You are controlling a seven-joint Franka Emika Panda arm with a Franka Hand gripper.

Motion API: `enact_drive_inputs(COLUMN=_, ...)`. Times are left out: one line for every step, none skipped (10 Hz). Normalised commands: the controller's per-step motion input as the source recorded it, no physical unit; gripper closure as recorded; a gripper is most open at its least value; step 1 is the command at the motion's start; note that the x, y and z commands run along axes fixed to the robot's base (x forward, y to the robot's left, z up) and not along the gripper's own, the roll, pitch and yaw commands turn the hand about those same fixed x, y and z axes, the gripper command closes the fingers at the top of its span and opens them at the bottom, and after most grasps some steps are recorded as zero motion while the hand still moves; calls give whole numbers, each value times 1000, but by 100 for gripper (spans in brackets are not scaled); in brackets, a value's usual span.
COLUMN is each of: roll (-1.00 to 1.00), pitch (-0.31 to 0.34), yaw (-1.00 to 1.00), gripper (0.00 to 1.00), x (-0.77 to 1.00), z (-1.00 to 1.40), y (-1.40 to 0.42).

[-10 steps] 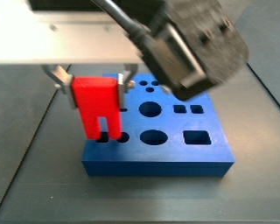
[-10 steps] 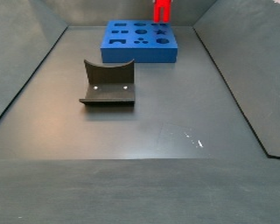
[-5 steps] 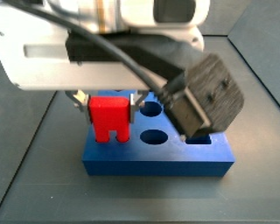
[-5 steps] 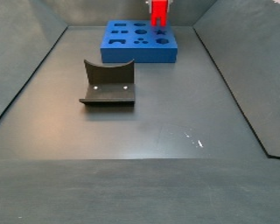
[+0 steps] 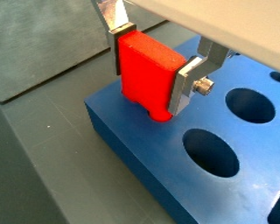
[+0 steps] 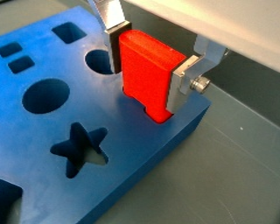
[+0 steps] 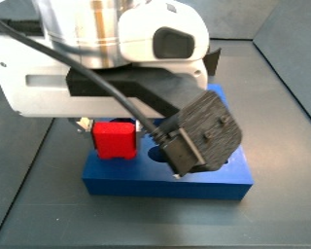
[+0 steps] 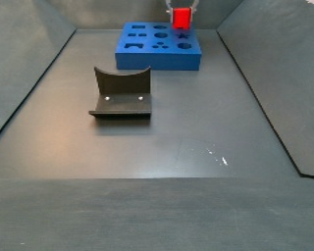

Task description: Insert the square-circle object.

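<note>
So the end effector (image 5: 154,63) is parked right over one corner of the big blue slab with shaped holes (image 5: 129,133), and its flat silver fingers (image 5: 187,80) are pinching the square-circle object (image 5: 140,74), a bright red, smooth, plastic-looking block with crisp flat faces. Both wrist views show the red block standing upright with its bottom end down at the slab's top face, close to the slab's outer edge. A little rounded red tip pokes out at the bottom, but I honestly can't tell how deep it sits. That corner doesn't have much margin: the slab's edge drops off just beside the block, and a round hole (image 5: 210,153) sits near it on the other side. The slab looks matte with sharp corners, and in a wrist view you can also spot a star-shaped cutout (image 6: 81,147) and small square ones (image 6: 66,32). In a side view the slab (image 8: 153,54) sits at the far end of the dark grey, slightly shiny surface (image 8: 160,176), near the back wall, with sloped walls along the sides. The dark L-shaped fixture (image 8: 121,93) stands apart from the slab, and there's lots of open floor on the near side.
</note>
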Motion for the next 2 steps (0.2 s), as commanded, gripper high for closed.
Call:
enact_drive_inputs(roll=-67, pitch=-294, yaw=0, gripper=100, x=0, z=-669, y=-40)
enact_drive_inputs(roll=7, pitch=-13, yaw=9, gripper=100, x=0, z=0, y=-46)
